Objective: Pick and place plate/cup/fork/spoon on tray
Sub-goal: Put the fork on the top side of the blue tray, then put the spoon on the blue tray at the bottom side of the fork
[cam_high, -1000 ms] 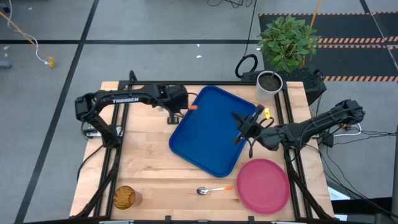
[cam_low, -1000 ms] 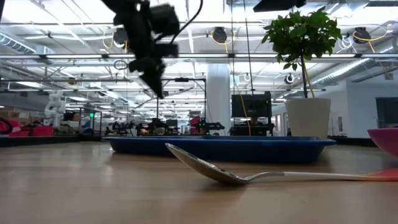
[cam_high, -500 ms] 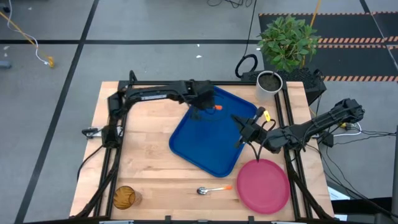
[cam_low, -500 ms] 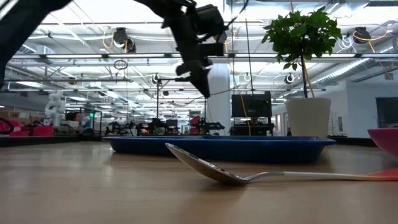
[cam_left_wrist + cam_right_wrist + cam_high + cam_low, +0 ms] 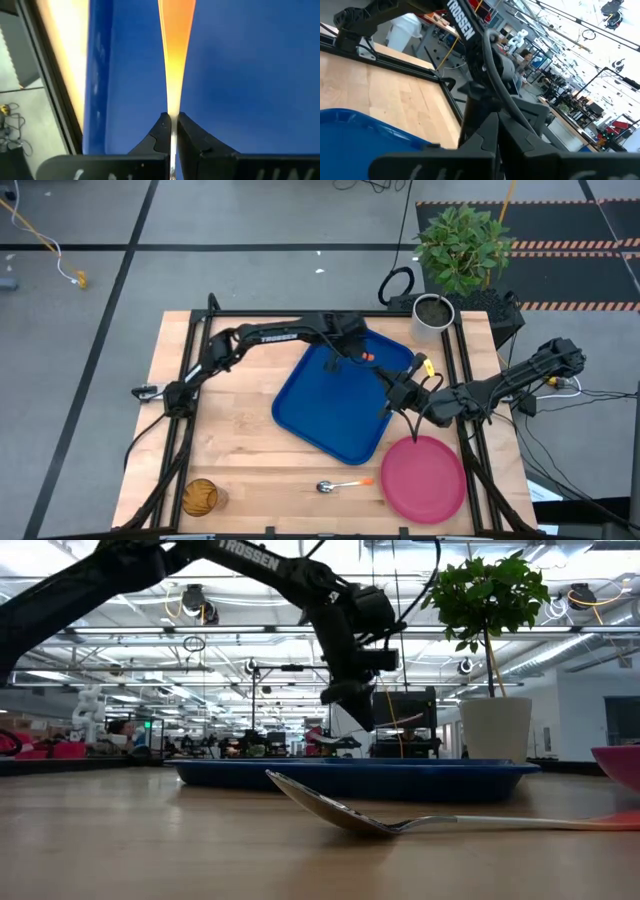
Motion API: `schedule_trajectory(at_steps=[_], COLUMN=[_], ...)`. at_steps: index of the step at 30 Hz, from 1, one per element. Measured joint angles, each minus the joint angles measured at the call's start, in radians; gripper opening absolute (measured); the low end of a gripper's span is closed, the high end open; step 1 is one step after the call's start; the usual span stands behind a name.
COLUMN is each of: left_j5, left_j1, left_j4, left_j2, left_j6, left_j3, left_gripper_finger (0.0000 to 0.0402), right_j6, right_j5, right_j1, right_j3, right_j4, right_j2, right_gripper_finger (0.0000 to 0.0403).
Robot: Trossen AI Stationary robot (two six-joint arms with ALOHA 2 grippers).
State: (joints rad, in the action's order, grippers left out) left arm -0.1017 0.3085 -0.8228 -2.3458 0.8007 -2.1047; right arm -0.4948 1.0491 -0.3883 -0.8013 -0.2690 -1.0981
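Note:
The fork's orange handle (image 5: 367, 357) sticks out of my left gripper (image 5: 354, 360), which is shut on the fork above the far part of the blue tray (image 5: 325, 415). In the left wrist view the fork (image 5: 175, 55) runs forward over the tray's blue floor (image 5: 250, 75). My right gripper (image 5: 392, 392) hangs shut over the tray's right rim, holding nothing. The pink-red plate (image 5: 423, 478) lies flat near the table's front right. The spoon (image 5: 340, 485) lies left of it, and the amber cup (image 5: 199, 498) stands at the front left corner. My left gripper pinches the fork's thin silver stem (image 5: 173, 131) between its two fingertips, just behind the orange handle (image 5: 175, 75). The fingers slant down from the table's left, and the fork runs crosswise to them. It is lifted clear of the tray.
A white pot (image 5: 433, 313) with a green plant stands at the table's far right corner, beyond the tray. Bare wood (image 5: 230, 440) lies left of the tray. In the low view the spoon (image 5: 400, 822) lies in front of the tray's rim (image 5: 350, 778).
My left gripper has swung from just left of the tray toward the right, out over the tray, sinking a little and rolling its wrist. It has stayed shut on the fork, which has travelled with it, clear of the tray.

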Motion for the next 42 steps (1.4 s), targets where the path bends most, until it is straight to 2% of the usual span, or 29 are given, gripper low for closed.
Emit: schedule_trajectory(at_steps=[2, 7, 13, 16, 23, 33, 39, 42], left_j5=[0.004, 0.087, 0.113, 0.083, 0.093, 0.048, 0.045, -0.007], left_j1=[0.004, 0.012, 0.018, 0.019, 0.016, 0.017, 0.016, 0.015], left_j4=[0.037, 0.096, 0.171, 0.160, 0.177, 0.181, 0.176, 0.181], left_j2=[-0.012, -0.026, -0.066, -0.073, -0.062, -0.062, -0.062, -0.059], left_j6=[0.009, 0.028, 0.048, 0.062, 0.058, 0.035, 0.016, -0.002], left_j3=[-0.001, -0.001, -0.001, 0.001, -0.001, -0.001, -0.001, -0.001], left_gripper_finger=[0.0009, 0.0009, 0.0009, 0.0009, 0.0011, 0.0076, 0.0083, 0.0084], right_j6=[0.011, 0.035, 0.076, 0.105, 0.139, 0.143, 0.139, 0.136], right_j5=[-0.001, -0.002, -0.002, -0.002, -0.003, -0.003, -0.003, -0.003], right_j1=[0.000, 0.001, 0.006, 0.007, 0.007, 0.006, 0.006, 0.006], right_j3=[0.000, 0.017, 0.040, 0.050, 0.056, 0.065, 0.065, 0.065], right_j4=[0.005, 0.009, 0.005, 0.004, 0.010, 0.012, 0.010, 0.010], right_j2=[0.000, 0.000, 0.000, 0.000, 0.000, 0.000, 0.001, 0.001], right_gripper_finger=[0.0000, 0.0000, 0.0000, 0.0000, 0.0000, 0.0000, 0.0000, 0.0000])
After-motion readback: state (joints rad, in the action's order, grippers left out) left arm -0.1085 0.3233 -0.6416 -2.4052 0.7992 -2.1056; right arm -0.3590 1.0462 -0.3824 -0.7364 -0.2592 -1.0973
